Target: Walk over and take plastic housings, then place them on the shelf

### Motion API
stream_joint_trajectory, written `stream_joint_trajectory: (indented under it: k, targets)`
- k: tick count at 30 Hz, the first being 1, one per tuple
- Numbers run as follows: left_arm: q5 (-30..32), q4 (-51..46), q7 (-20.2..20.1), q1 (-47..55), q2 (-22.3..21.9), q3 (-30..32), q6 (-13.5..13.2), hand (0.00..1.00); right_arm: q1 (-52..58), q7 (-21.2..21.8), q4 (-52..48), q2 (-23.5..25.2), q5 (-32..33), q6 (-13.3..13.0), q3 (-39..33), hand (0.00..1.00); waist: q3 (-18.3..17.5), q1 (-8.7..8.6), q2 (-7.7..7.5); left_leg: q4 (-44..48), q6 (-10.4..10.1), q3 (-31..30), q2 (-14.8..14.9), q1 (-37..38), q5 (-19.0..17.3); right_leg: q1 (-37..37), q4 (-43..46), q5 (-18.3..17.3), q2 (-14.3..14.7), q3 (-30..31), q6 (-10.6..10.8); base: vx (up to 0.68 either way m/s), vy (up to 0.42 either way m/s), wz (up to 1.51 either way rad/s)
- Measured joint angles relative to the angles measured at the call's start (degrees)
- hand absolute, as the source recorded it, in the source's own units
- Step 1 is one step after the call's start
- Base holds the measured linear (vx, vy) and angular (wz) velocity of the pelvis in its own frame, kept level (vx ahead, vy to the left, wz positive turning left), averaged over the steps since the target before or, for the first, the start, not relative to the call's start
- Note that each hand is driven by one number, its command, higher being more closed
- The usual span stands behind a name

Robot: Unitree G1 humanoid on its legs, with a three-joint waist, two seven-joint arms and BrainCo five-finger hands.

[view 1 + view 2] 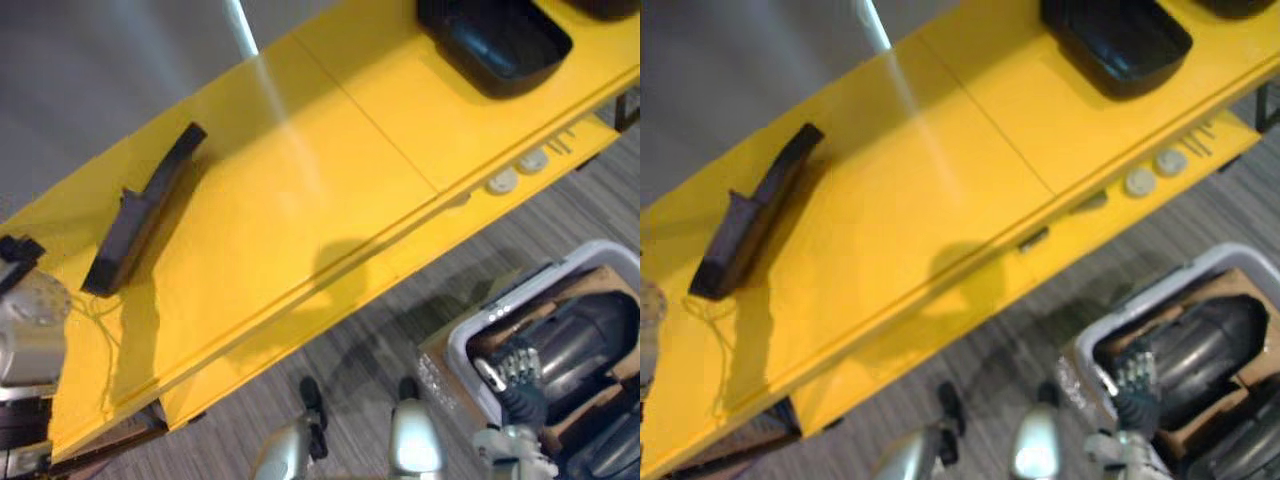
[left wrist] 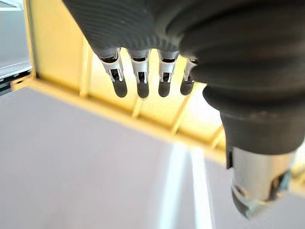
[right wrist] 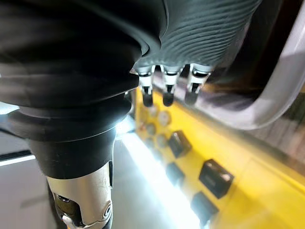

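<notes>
Left wrist view: the left hand [image 2: 143, 76] has its fingers straight and side by side, holding nothing, pointing up towards the edge of a yellow frame with a grey surface beyond it. In the left eye view the yellow shelf [image 1: 300, 200] runs slantwise from near left to far right. A long, curved dark plastic housing [image 1: 145, 210] lies on its left part, well apart from both hands. At the far right end of the shelf sits a black tray-shaped moulding [image 1: 500, 45]. Two pale round discs [image 1: 502, 181] rest on the lower ledge just below it. On the striped floor [image 1: 400, 330] at the near right stands a white bin [image 1: 600, 250] lined with cardboard [image 1: 615, 280] and holding a large dark rounded housing [image 1: 590, 335]. The right hand [image 1: 515, 362] is at the bin's left rim beside that housing. In its wrist view the fingers are straight and grip nothing.
</notes>
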Motion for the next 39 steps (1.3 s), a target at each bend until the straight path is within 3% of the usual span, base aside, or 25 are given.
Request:
stream_joint_trajectory:
  k: [2,4,6,10,13,15,16,18,20,22,25,27,29,33,39]
  targets:
    - [-2.6,-0.5,-0.3,0.0,0.0,2.8,-5.8,0.00,0.0,0.0,0.7,0.4,-0.6,0.0,-1.2,0.00,-1.8,0.56,0.46,-0.2,0.0,-0.2,0.2,0.3,0.0,1.4,-2.1,0.9,0.3,-0.3,0.1,0.02,0.000,0.01]
    - [-4.7,-1.7,-3.1,-0.1,0.0,4.3,-9.4,0.00,0.4,0.1,0.8,0.6,-0.7,0.1,-2.1,0.00,-2.5,0.48,0.78,-0.3,0.0,-1.4,0.2,1.2,0.0,3.5,-3.9,1.6,0.4,-1.5,0.0,0.01,0.003,0.13]
    - [-5.2,-2.4,-5.6,0.0,0.0,4.2,-11.0,0.00,0.5,0.3,0.8,0.7,-0.7,0.3,-2.6,0.00,-3.1,0.77,0.77,-0.4,0.0,-1.6,0.3,1.6,0.0,4.3,-5.0,1.9,0.5,-1.8,0.1,-0.02,0.001,0.10]
    - [-12.7,-2.4,-7.4,0.3,0.0,4.0,-11.7,0.00,0.4,1.6,1.2,0.6,-0.6,1.3,-2.7,0.00,-4.8,0.72,1.18,-0.9,-0.1,-1.7,0.4,2.0,0.1,5.6,-7.3,3.1,1.0,-2.4,-0.1,-0.01,0.000,-0.01]
    - [-16.6,-2.4,-8.4,0.0,0.0,2.8,-16.9,0.00,0.3,2.5,2.7,0.8,-0.6,1.7,-3.2,0.00,-5.7,0.55,1.07,-1.0,-0.1,-1.8,0.5,2.1,0.1,6.7,-9.4,4.3,1.1,-2.6,-0.1,0.00,0.000,0.00]
    - [-20.4,-1.8,-10.6,-4.3,0.0,-2.9,-19.2,0.00,-1.1,2.7,4.5,0.7,-0.5,1.9,-3.1,0.00,-6.6,0.61,0.32,-1.5,-0.1,-1.7,0.8,3.2,0.2,8.3,-11.1,5.0,1.2,-2.6,0.0,0.00,0.003,-0.02]
    - [-20.7,-1.0,-11.1,-6.4,0.0,-5.1,-18.9,0.00,-2.1,2.8,5.4,0.6,-0.2,2.1,-2.7,0.00,-7.2,0.65,0.01,-1.7,-0.2,-1.6,0.8,3.3,0.2,8.5,-11.4,5.1,1.3,-2.6,0.0,0.00,0.004,-0.06]
    - [-22.4,5.6,-13.1,-15.2,0.1,-10.8,-16.0,0.00,-6.9,3.8,7.4,0.1,-0.1,2.7,-0.5,0.00,-8.3,0.20,-0.96,-2.0,-0.4,-1.4,0.9,4.1,0.4,9.2,-11.9,5.6,1.5,-2.4,0.0,-0.01,0.005,-0.07]
    - [-22.6,7.4,-14.2,-16.5,0.0,-11.8,-12.8,0.00,-9.1,5.1,7.3,0.0,-0.9,2.7,0.8,0.00,-8.6,-1.00,-1.45,-2.2,-0.4,-1.3,1.1,4.7,0.4,10.0,-12.0,5.8,1.6,-2.2,-0.1,0.01,0.004,-0.07]
    - [-22.6,6.3,-15.0,-14.4,-0.7,-11.9,-11.0,0.00,-9.8,6.1,6.6,0.0,-1.9,2.8,0.8,0.00,-8.9,-1.01,-1.66,-2.3,-0.4,-1.4,1.1,5.0,0.4,10.6,-12.2,5.9,1.8,-2.3,-0.1,0.04,-0.005,0.02]
    - [-22.6,1.1,-15.1,-4.0,-7.0,-4.9,-11.0,0.00,-9.0,6.0,1.2,-0.2,-4.1,2.9,0.1,0.00,-9.1,-0.48,-2.02,-2.5,-0.6,-2.4,1.2,5.6,0.6,12.0,-12.7,6.0,2.1,-3.4,-0.1,0.03,-0.020,0.18]
    - [-22.6,-2.3,-15.0,2.6,-12.4,-1.0,-11.8,0.00,-9.0,5.9,-2.2,-0.3,-4.4,3.0,-1.2,0.00,-10.1,0.82,-2.69,-3.2,-0.9,-3.2,1.3,6.1,0.8,12.9,-13.2,6.0,2.3,-4.7,-0.1,0.01,-0.024,0.22]
    - [-22.0,-7.7,-14.0,9.9,-17.4,2.4,-13.7,0.00,-9.3,4.8,-4.9,-0.3,-5.9,3.3,-4.5,0.00,-11.6,2.63,-4.48,-4.4,-1.2,-5.0,1.3,6.5,1.6,14.1,-14.0,6.0,2.5,-6.7,-0.3,0.01,-0.032,0.41]
    - [-19.8,-13.5,-14.0,17.4,-22.2,7.7,-15.2,0.00,-12.2,3.3,-7.4,-0.4,-6.5,4.5,-7.8,0.00,-12.7,5.42,-6.04,-5.0,-1.2,-6.7,0.8,6.8,2.0,15.6,-14.4,5.8,2.3,-9.0,-0.6,-0.04,-0.014,0.29]
    - [-19.4,-16.7,-15.5,22.6,-27.5,12.0,-15.8,0.00,-14.6,-0.7,-11.4,-1.7,-11.5,7.3,-11.1,0.00,-13.1,5.59,-4.70,-5.4,-0.8,-8.0,0.2,6.6,2.8,16.2,-14.8,5.4,1.5,-10.7,-1.1,-0.08,0.014,0.11]
